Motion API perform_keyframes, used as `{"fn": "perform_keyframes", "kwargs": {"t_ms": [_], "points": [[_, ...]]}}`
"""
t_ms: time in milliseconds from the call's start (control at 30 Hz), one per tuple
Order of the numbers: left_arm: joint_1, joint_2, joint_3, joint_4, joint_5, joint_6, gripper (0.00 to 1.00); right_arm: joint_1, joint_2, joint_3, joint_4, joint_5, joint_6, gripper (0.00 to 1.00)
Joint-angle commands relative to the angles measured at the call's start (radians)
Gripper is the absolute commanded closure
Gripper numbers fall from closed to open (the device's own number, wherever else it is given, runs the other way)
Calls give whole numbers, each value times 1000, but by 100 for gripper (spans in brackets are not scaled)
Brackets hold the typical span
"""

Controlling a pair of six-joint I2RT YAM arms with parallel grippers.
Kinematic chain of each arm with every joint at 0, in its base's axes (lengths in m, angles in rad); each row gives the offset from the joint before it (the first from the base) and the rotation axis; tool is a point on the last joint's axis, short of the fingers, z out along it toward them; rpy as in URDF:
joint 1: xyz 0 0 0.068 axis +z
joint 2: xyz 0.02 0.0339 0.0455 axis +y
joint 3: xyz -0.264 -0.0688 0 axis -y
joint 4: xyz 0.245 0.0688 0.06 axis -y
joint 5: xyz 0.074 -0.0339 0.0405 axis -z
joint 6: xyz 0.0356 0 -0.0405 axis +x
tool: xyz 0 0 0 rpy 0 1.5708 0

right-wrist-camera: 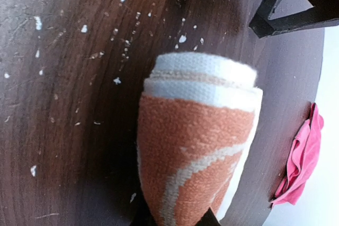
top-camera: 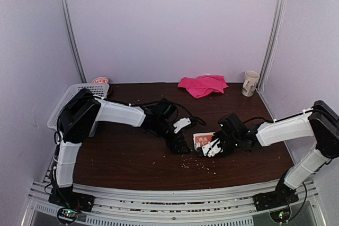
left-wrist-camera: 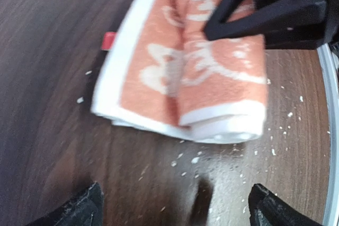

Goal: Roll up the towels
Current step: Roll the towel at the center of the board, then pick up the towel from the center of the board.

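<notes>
Orange towel is sitting near the middle of the dark wood table, a bit toward the front; it's about half rolled, with the roll lying flat and its long axis running roughly left to right between the two arms. One spiral end is facing the left gripper, and the flat part that's not rolled yet is lying right beside the roll, white border showing. The right gripper is pinching the roll from the other end, one finger on each side. The left gripper is hanging just in front of the open end with its fingers spread wide, touching nothing.

The pink towel is lying in a crumpled heap at the back of the table, well apart from all that. White crumbs are scattered over the wood around the roll; pale lilac walls are closing in three sides.

The white lattice basket is sitting at the back left corner, tilted over the table edge; something red and white is peeking up at its far rim, can't tell if it's inside. A cream mug is standing upright back right; can't see into it.
</notes>
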Motion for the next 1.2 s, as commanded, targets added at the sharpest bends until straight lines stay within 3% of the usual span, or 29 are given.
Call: {"fn": "perform_keyframes", "kwargs": {"t_ms": [0,367,600,767,1000,1167], "points": [[3,-76,-52,136,-88,-127,2,-25,1,93,-264,-136,-71,96],[-2,-255,-376,558,-162,-115,2,-79,135,258,-507,-264,-38,97],[0,-147,-250,494,-127,-184,2,-117,220,367,-688,-336,-94,96],[11,-67,-124,429,-54,-256,2,-123,242,389,-726,-300,-162,95],[29,28,-46,456,159,-314,2,-133,285,482,-801,-303,-215,95],[28,40,-62,491,199,-327,2,-144,341,563,-853,-325,-200,95]]}}
